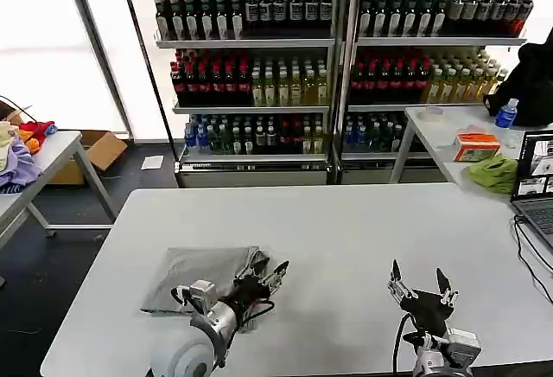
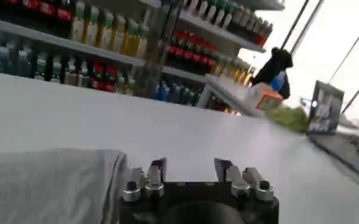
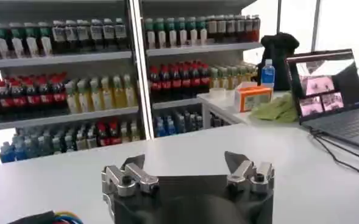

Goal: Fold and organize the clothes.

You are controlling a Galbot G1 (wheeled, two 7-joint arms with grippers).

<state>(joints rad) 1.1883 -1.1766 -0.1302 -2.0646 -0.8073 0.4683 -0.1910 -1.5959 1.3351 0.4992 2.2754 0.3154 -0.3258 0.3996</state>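
- Folded grey T-shirt (image 1: 200,275): lies flat on white table (image 1: 346,230), near front edge, robot's left side.
- L gripper (image 1: 273,275): at shirt's right edge, jaws apart, nothing held.
- R gripper (image 1: 421,284): well apart from shirt, above bare table, jaws wide, empty.

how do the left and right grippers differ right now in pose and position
The left gripper lies low and slanted over the table, its fingertips at the right edge of the folded grey T-shirt. The right gripper points away from the robot over bare table, well clear of the shirt. Both are open and hold nothing.
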